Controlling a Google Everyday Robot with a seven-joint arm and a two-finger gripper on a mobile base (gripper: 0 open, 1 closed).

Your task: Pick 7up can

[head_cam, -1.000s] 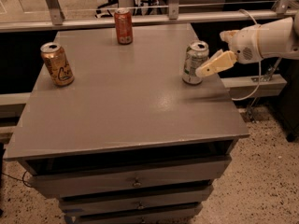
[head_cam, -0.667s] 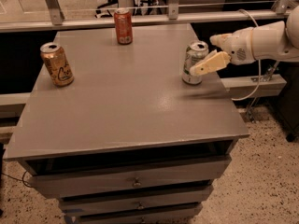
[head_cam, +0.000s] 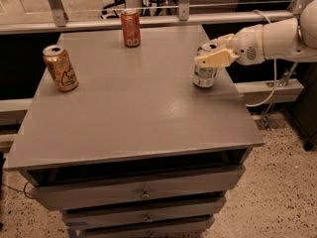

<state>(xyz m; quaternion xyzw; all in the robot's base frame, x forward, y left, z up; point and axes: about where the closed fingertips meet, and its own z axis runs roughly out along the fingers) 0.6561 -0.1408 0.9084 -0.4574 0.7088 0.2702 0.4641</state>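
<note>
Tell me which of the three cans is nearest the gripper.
The silver-white and green 7up can by the right edge of the table; the gripper is at its top. The orange-gold can and the red can stand well away from it.

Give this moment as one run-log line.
gripper: at upper part of 7up can | 7up can: upright on table, right side | lifted: no

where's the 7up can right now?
In the camera view, the 7up can stands upright near the right edge of the table, with the gripper at its upper half; the red can is farther back-left.
</note>
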